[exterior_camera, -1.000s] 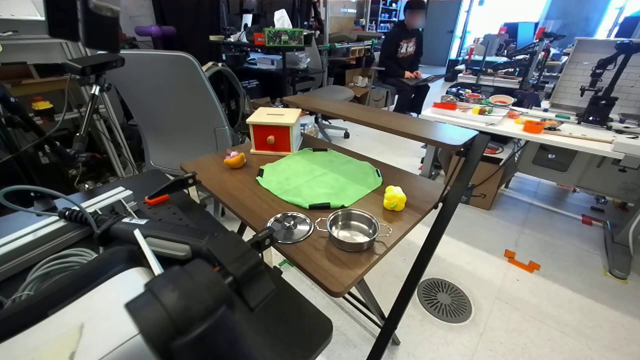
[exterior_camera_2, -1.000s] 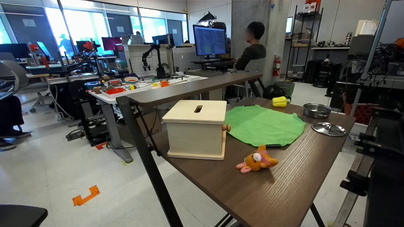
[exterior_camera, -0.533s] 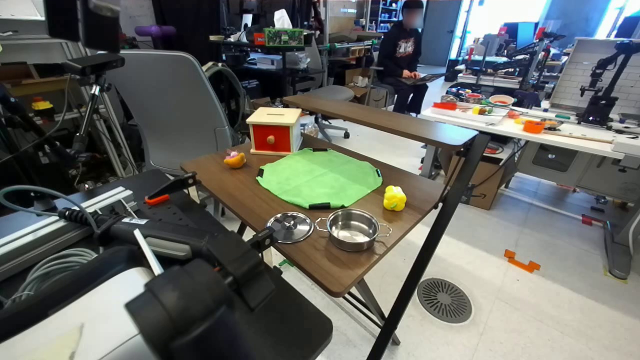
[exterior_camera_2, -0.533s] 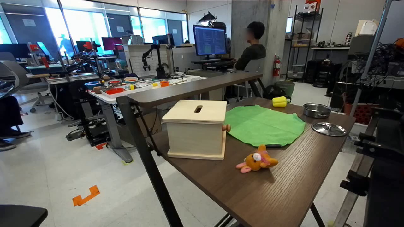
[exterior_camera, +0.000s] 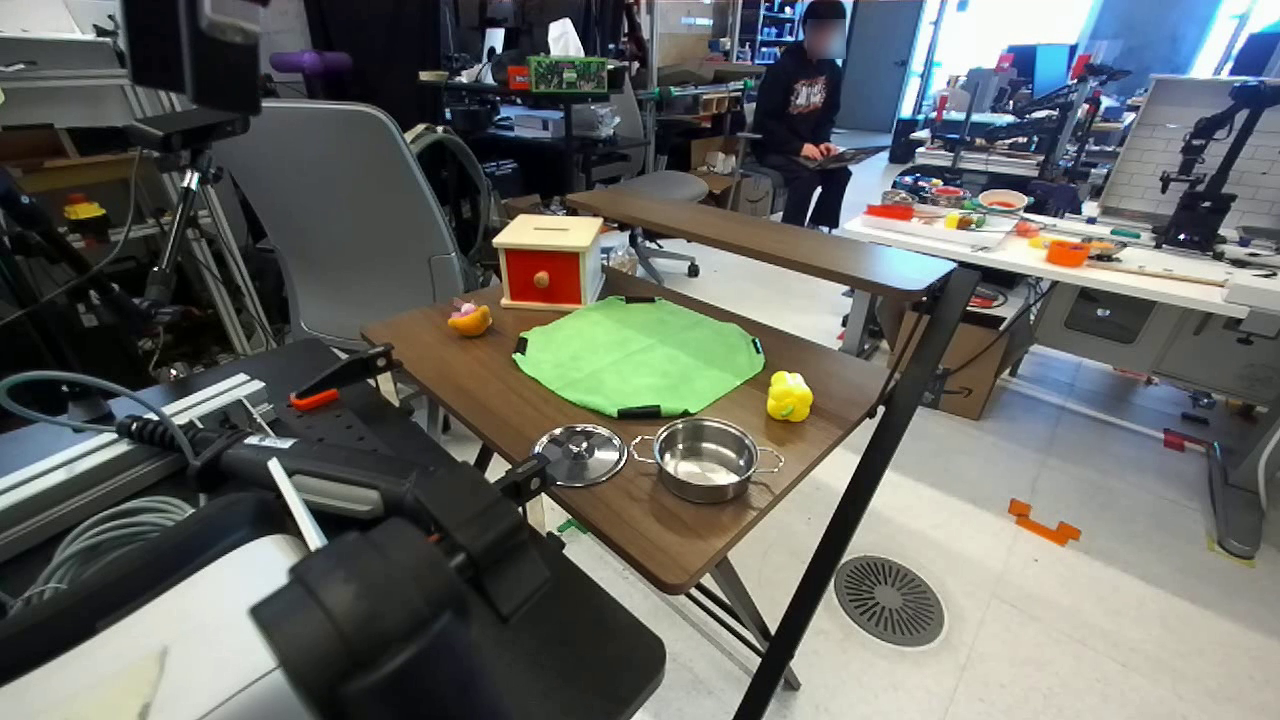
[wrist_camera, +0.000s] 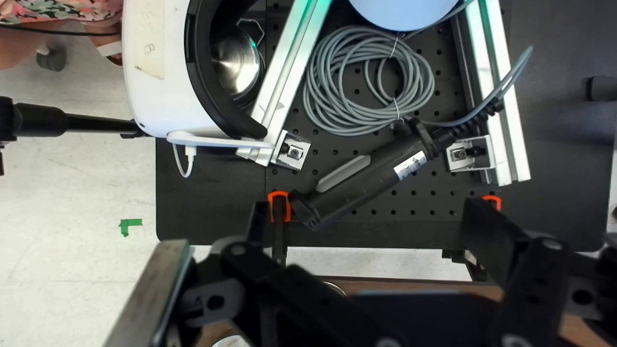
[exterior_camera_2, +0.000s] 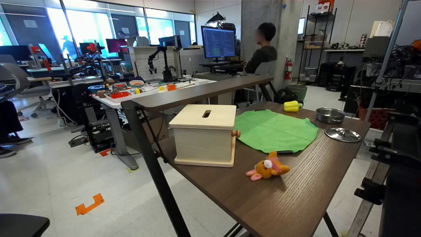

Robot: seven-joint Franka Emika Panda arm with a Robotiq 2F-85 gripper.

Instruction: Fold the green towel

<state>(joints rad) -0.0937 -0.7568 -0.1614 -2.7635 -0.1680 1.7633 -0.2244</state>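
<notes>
The green towel [exterior_camera: 640, 355] lies spread flat on the brown table [exterior_camera: 440, 365], with short black pieces at its edges. It also lies flat in an exterior view [exterior_camera_2: 276, 131]. My gripper [wrist_camera: 368, 217] is open in the wrist view, its two black fingers wide apart with nothing between them. It is over a black bench, away from the towel. The towel does not show in the wrist view. A dark block [exterior_camera: 190, 50] at the top left of an exterior view looks like part of my arm or gripper.
A wooden box [exterior_camera: 548, 262] with a red drawer stands beside the towel. An orange plush toy [exterior_camera_2: 268, 168], yellow pepper [exterior_camera: 790, 397], steel pot [exterior_camera: 705, 465] and lid [exterior_camera: 580, 456] surround it. A raised shelf [exterior_camera: 760, 240] runs along one side. The black bench holds a cable coil [wrist_camera: 332, 111].
The dark block at the top left of an exterior view has moved slightly right and down in the last half second. The towel and the objects on the table have not moved.
</notes>
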